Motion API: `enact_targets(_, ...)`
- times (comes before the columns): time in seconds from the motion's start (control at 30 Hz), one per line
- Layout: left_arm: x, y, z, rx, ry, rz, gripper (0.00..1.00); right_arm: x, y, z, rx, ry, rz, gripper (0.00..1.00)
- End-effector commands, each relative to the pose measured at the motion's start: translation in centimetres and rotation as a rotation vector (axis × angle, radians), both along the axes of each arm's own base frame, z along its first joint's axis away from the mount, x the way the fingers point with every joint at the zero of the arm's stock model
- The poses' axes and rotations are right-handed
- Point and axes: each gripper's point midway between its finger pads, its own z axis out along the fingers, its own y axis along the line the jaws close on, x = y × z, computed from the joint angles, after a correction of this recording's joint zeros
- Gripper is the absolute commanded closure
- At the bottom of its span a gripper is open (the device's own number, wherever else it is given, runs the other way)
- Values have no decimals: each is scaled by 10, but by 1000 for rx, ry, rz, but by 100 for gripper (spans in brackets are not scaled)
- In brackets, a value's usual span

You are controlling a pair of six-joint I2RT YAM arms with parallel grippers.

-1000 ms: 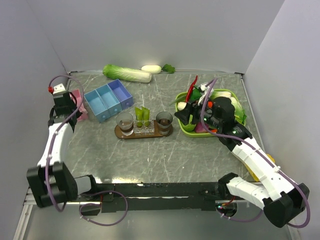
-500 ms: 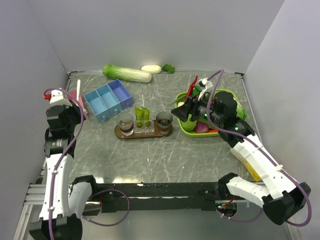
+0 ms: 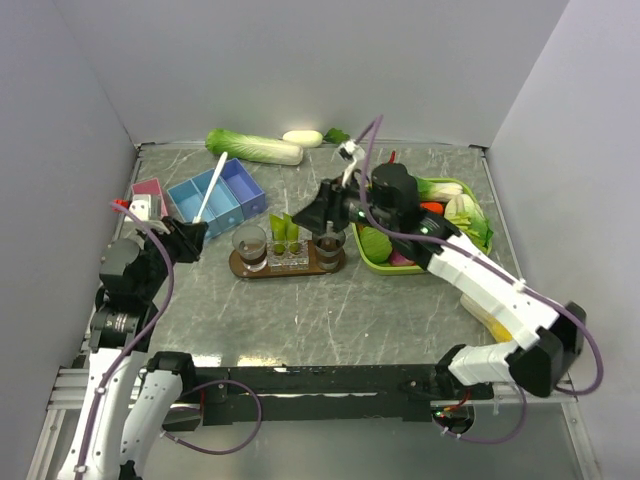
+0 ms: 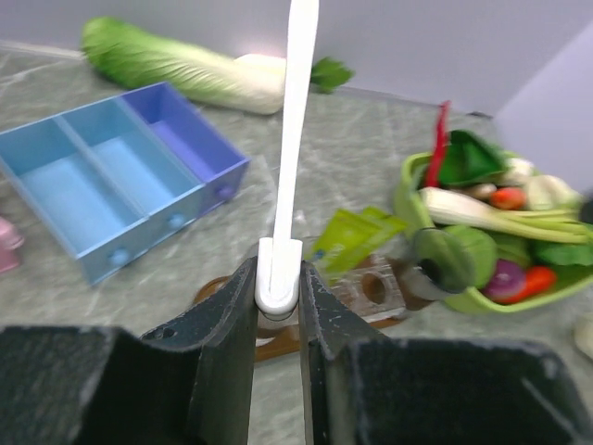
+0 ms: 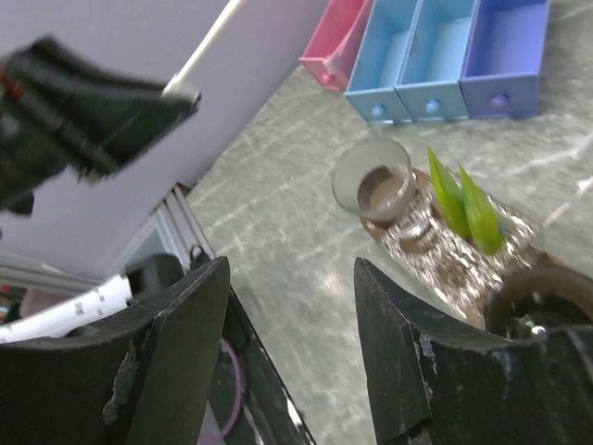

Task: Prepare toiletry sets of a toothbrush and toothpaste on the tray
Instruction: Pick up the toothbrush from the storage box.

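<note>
My left gripper (image 3: pixel 192 232) is shut on the end of a white toothbrush (image 3: pixel 209 187), which sticks up and away over the blue box; the left wrist view shows it (image 4: pixel 293 139) clamped between the jaws, and my left gripper (image 4: pixel 278 301) is held above the table, left of the tray. The dark brown tray (image 3: pixel 287 264) holds two dark tumblers (image 3: pixel 250 245) with two green toothpaste tubes (image 3: pixel 285 231) standing between them. My right gripper (image 3: pixel 326 208) is open and empty, above the right tumbler (image 3: pixel 328 241). The right wrist view shows the tubes (image 5: pixel 468 209) and the left tumbler (image 5: pixel 375 188).
A blue compartment box (image 3: pixel 215 199) and a pink box (image 3: pixel 150 190) lie at the left. A lime-green basket (image 3: pixel 425 225) of vegetables stands at the right. A cabbage (image 3: pixel 252 146) and a white vegetable (image 3: pixel 302 138) lie by the back wall.
My left arm swung from the pink box towards the tray with the toothbrush in its jaws. My right arm moved left from the basket to above the right tumbler.
</note>
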Motion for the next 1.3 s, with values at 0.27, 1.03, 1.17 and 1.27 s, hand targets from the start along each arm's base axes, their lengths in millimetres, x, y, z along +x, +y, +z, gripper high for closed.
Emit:
enact_targets(0.27,-6,-50,24,-183,-78,-179,92,43,64,51,181,15,33,36)
enact_targets(1.03,1,-133,13,-166,-43,-281,78,50,95,23,195,112,34,61)
enact_targets(1.17,0,-140,12,-165,-34,-292,65,46,96,24,219,126,48,78)
enact_targets(1.27,-2,-144,16,-174,-37,-306,48,44,96,23,229,133,52,90)
